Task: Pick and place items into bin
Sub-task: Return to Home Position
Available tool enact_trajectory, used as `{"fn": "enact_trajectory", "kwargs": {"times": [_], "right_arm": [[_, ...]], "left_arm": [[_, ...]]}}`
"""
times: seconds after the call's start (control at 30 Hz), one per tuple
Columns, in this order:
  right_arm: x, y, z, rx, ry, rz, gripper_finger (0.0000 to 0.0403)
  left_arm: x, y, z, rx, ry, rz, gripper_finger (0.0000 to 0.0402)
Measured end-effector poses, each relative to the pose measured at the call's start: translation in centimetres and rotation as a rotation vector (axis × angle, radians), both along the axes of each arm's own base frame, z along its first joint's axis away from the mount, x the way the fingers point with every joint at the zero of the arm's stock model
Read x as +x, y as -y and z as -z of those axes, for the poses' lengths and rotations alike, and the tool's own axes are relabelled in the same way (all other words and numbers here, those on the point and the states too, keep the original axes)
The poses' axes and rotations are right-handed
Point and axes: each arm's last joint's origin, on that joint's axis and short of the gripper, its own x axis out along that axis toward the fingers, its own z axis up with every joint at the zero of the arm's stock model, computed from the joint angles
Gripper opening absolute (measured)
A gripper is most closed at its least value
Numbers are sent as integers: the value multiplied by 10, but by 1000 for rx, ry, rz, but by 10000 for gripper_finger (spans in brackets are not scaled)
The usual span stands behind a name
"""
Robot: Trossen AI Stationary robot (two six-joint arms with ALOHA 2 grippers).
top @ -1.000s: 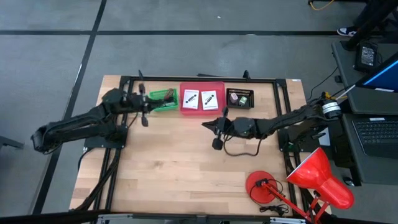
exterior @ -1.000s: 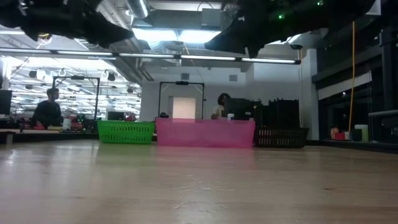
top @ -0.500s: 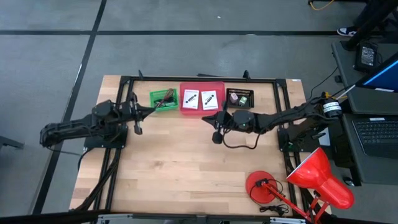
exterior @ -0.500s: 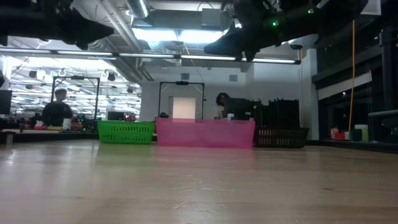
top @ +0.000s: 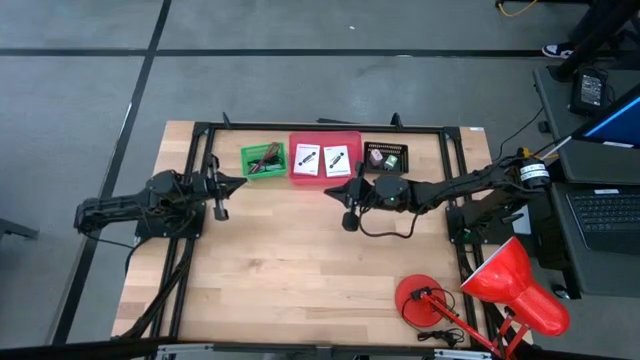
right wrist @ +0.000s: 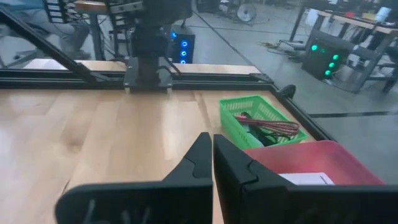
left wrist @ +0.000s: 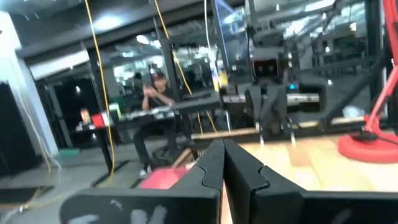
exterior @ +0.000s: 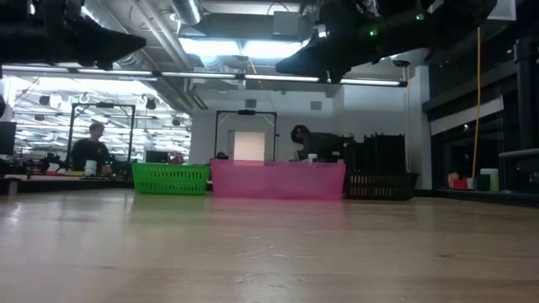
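In front of the red bin [top: 325, 140], over the wooden surface [top: 290, 280]: right gripper [top: 335, 191], just off the bin's front wall and raised clear of the wood, fingers [right wrist: 200, 163] pressed together with nothing between them. Out past the green bin [top: 246, 162], adjoining the red bin on one side: left gripper [top: 234, 182], likewise raised, fingers [left wrist: 208, 171] closed flat against each other, also empty.

Inside the red bin: two white cards [top: 307, 158] with a black mark, lying flat side by side. In the green bin: thin red and dark cords [right wrist: 264, 127], bunched. In the dark bin [top: 404, 166], adjoining the red bin on the opposite side: small green and pinkish pieces [top: 383, 157]. No loose item visible on the wood before the red bin; sorting judged complete, with only the retreat to the rest pose left.

For a clean retreat:
- Fingers closed on both grippers throughout.
- Draw each arm back and away from the red bin rather than across it.
- Hold height until well apart from all three bin walls.
- Mind the slack dark cable [top: 385, 232] looping beneath the right arm, a likely snag.

Red desk lamp [top: 510, 280], well apart from the red bin at the surface's corner, best left undisturbed.
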Motion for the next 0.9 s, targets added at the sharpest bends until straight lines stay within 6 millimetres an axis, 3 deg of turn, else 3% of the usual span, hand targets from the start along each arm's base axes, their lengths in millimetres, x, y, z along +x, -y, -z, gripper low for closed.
{"fn": "enact_trajectory", "kwargs": {"times": [0.4,0.53,0.73,0.9], "right_arm": [[-18,-8,-22,-19,0,-93,0],[-32,-8,-13,9,41,-92,0],[-65,-5,6,39,115,-83,0],[-104,5,-5,33,209,-16,0]], "left_arm": [[5,0,17,11,-33,20,2],[6,-1,23,-2,-53,11,2],[6,-1,22,19,-52,3,2],[6,-2,24,8,-70,-38,2]]}}
